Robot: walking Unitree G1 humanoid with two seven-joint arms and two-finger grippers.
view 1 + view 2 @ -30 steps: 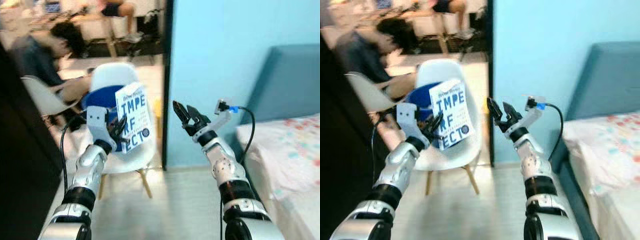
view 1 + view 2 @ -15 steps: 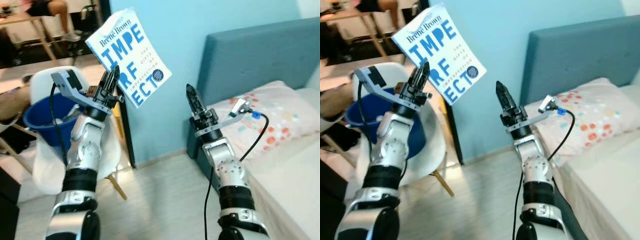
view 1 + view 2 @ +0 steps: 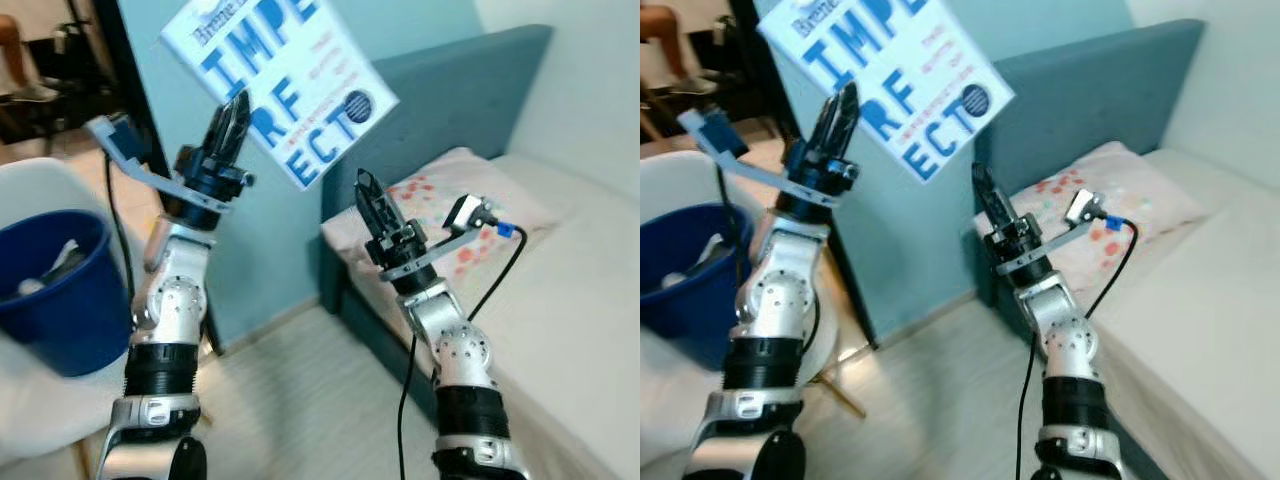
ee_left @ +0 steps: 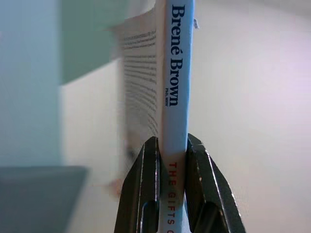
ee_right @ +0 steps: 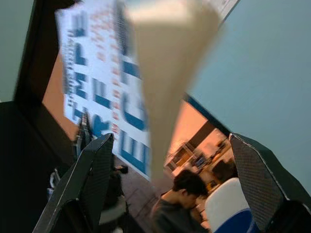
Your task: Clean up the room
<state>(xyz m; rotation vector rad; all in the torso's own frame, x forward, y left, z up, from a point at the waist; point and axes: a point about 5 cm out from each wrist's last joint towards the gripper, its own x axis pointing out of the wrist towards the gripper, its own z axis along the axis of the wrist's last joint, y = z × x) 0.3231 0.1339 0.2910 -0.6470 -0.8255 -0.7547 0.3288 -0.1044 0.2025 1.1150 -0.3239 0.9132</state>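
A blue bucket point(image 3: 55, 290) is sitting on a white chair point(image 3: 40, 400) at the robot's left, and pale, crumpled items are lying inside it, too blurred to name. The left gripper point(image 3: 235, 112) is pointing upward at head height, its two black fingers point(image 4: 141, 194) pinching a book point(image 3: 285, 70) at the middle of its spine, so the jaws are parted just by the book's thickness. The book, white with large blue letters, is tilting up and to the right above both arms, in front of the light blue wall point(image 3: 190, 230); in the left wrist view its spine is running straight out from between the fingers, with the pages fanning slightly to one side. The right gripper point(image 3: 372, 205) is raised below the book's lower corner, near it but apart from it, holding nothing. In the right wrist view its fingers point(image 5: 92, 179) are standing wide apart, with the book blurred beyond them and a seated person point(image 5: 177, 208) in the background. A bed point(image 3: 560, 330) with a teal headboard point(image 3: 450, 100) and a spotted pillow point(image 3: 465, 200) is lying at the robot's right, behind the right arm.
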